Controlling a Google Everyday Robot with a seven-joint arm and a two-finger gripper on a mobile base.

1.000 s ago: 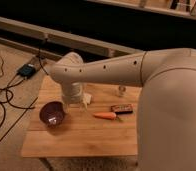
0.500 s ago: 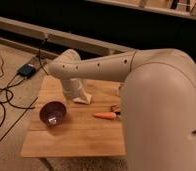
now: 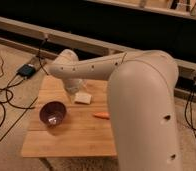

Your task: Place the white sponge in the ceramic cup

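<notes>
The white sponge [image 3: 82, 97] is a small pale block lying on the wooden table [image 3: 71, 137] near its back middle. My gripper [image 3: 73, 86] hangs down from the wrist [image 3: 66, 67] just left of the sponge and well above the table. Its jaws stand open and nothing shows between them. The sponge rests on the wood beside the gripper, not held. The ceramic cup is hidden from view. My big white arm [image 3: 141, 100] sweeps in from the right and covers the table's right side.
A dark purple bowl [image 3: 53, 112] sits on the table's left front. An orange carrot [image 3: 102, 115] lies at the middle, half covered by the arm. Black cables [image 3: 6, 97] and a small box [image 3: 27, 70] lie on the floor at left. A low pale ledge runs behind.
My arm has swung to the left and now covers the table's right side, hiding the dark bar and part of the carrot. The gripper has stayed beside the sponge.
</notes>
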